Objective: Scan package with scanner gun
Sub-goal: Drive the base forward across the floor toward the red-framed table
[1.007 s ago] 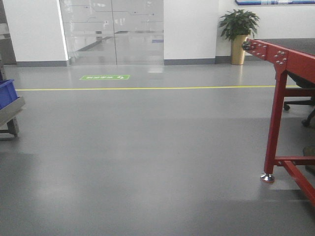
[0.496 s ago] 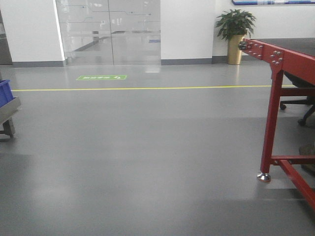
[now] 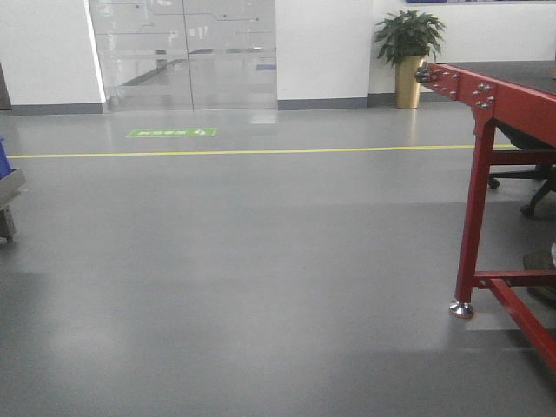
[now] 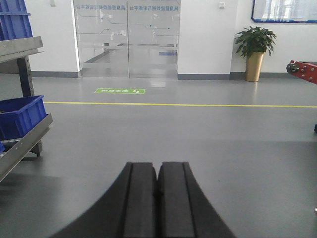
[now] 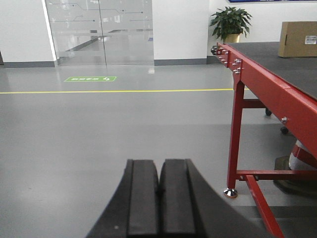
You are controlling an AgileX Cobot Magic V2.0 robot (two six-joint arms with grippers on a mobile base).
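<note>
left claw (image 4: 157,171) pressed shut on nothing; right claw (image 5: 160,168) likewise closed and empty; the red table (image 5: 277,91) stands just to its right; the package (image 5: 299,38) sits toward the table's far end, ahead and to the right of the right claw, well apart, long side across the view; the right arm looks nearer; scanner gun not in view.

A red steel-framed worktop (image 3: 486,94) with a dark top stands on the grey floor (image 3: 261,278). Beyond its far end is a green plant in a gold pot (image 3: 407,52). Left of the worktop are frosted glass doors (image 3: 182,52), a green floor sticker (image 3: 172,133), a yellow floor line (image 3: 261,151), and blue plastic crates (image 4: 20,116) on a grey metal rack (image 4: 25,77).
</note>
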